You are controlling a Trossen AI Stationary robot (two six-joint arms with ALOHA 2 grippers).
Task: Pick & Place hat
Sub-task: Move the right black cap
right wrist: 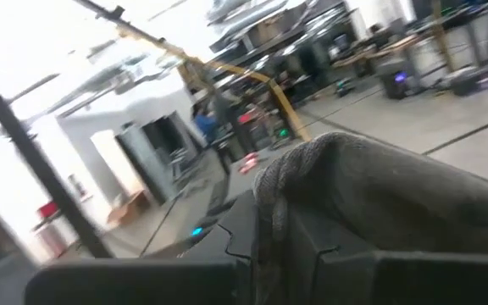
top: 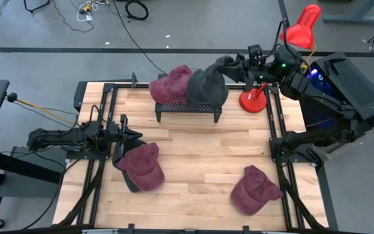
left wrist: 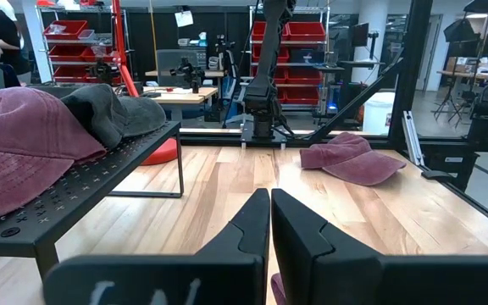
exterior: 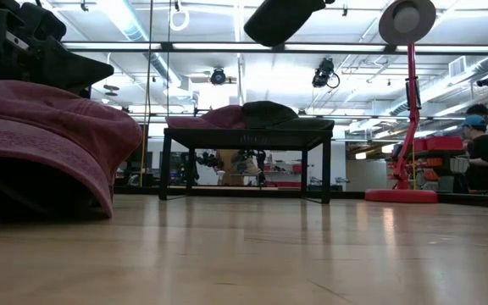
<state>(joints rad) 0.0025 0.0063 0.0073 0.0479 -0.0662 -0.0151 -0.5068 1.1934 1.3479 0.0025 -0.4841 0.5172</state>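
My right gripper is over the right end of the black rack, shut on a dark grey hat. The low view shows that hat high above the rack. A second dark grey hat and a maroon hat lie on the rack top. My left gripper is shut, just above a maroon hat whose brim rests on the table. I cannot tell whether it touches that hat. Another maroon hat lies near the right edge. My right gripper pinches a bunched fold of the grey hat's cloth between its two fingers, coming roughly level from the table's right. The hat hangs lifted clear above the rack; which part of it the fold belongs to I cannot tell.
A red lamp stand stands with its round base just right of the rack and its pole rising beside my right arm. Bare wood lies between the rack and the two near hats. A person is beyond the table's right side.
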